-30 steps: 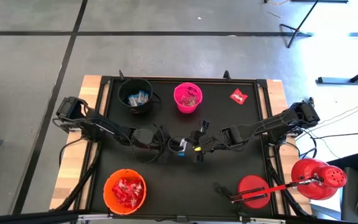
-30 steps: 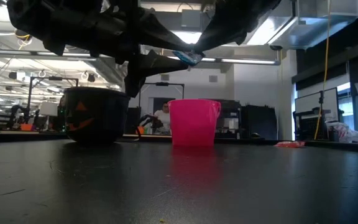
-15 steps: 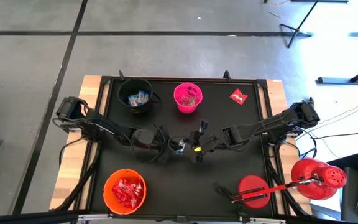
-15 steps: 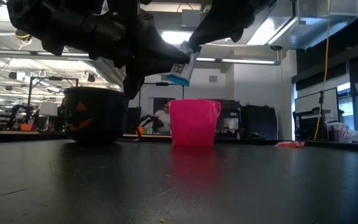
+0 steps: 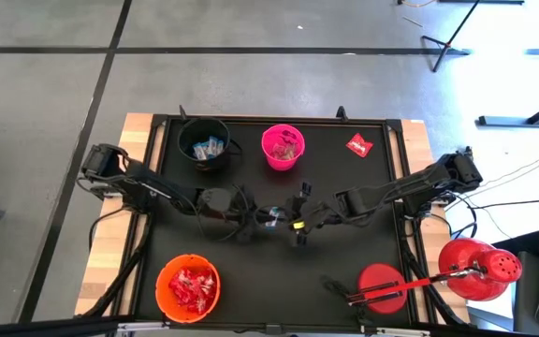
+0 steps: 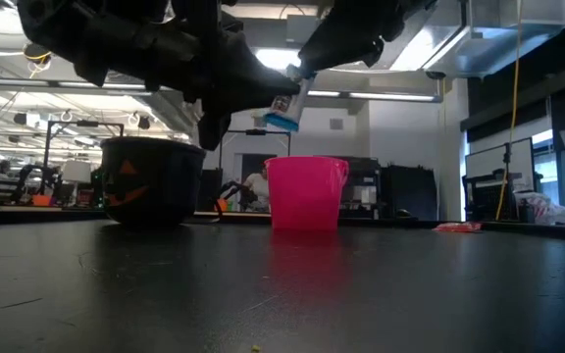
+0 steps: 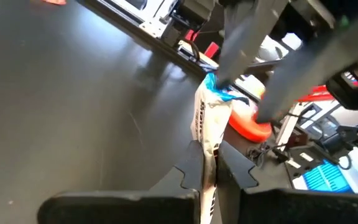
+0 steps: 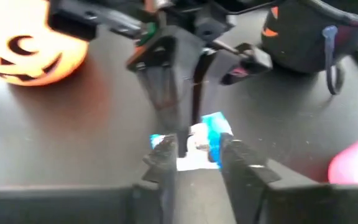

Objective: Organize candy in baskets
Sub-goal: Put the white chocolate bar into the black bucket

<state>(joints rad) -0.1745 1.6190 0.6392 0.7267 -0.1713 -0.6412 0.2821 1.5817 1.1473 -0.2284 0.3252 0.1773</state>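
Candy bar (image 7: pixel 211 124) pinched in left tool (image 7: pixel 209 168), right tool (image 8: pixel 194 155) parted

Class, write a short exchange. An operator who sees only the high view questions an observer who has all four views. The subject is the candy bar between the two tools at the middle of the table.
Operator: Is the candy bar resting on the table?
Observer: No. The low view shows it in the air, higher than the rim of the pink bucket.
Operator: Does the left tool have a grip on it?
Observer: Yes. Its wrist view shows its two fingers shut on one end of the wrapper.
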